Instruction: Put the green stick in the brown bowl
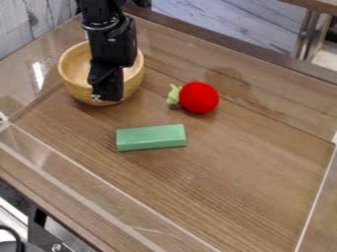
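The green stick (150, 138) lies flat on the wooden table, a mint bar near the middle, with nothing touching it. The brown bowl (71, 75) stands at the back left, and the arm covers part of it. My gripper (105, 95) points straight down at the bowl's front rim, up and to the left of the stick. Its dark fingers are shut with nothing between them.
A red ball (199, 96) with a small green leaf rests right of the bowl, behind the stick. A clear low wall (27, 138) runs along the table's left and front edges. A metal leg (310, 39) stands at the back right.
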Robot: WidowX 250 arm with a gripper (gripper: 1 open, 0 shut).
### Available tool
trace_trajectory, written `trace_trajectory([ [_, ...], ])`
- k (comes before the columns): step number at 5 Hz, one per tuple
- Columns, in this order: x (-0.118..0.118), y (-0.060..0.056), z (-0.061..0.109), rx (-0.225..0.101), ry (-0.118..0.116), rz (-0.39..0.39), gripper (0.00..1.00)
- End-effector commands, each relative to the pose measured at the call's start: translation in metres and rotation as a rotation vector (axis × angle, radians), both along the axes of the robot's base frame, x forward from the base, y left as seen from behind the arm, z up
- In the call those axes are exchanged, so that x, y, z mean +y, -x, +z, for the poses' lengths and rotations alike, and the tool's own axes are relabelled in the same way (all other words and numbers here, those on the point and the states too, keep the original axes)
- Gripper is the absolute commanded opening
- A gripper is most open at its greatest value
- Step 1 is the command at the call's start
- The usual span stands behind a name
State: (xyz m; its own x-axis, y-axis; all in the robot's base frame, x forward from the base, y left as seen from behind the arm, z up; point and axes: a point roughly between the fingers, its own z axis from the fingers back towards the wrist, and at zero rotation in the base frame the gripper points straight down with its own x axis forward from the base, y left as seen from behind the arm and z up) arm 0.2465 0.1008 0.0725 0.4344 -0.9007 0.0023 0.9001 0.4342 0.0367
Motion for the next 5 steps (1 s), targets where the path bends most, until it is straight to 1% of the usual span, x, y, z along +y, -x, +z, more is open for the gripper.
trace_trajectory([
  [1,-0.018,-0.005,0.013,-0.065,-0.013,-0.063,1.00],
  [2,-0.041,-0.003,0.011,-0.083,0.000,-0.148,1.00],
  [3,-0.059,0.001,0.007,-0.108,0.009,-0.095,1.00],
  [4,-0.068,0.004,0.002,-0.123,0.008,-0.027,1.00],
  [5,-0.074,0.004,-0.004,-0.140,0.016,0.037,1.00],
])
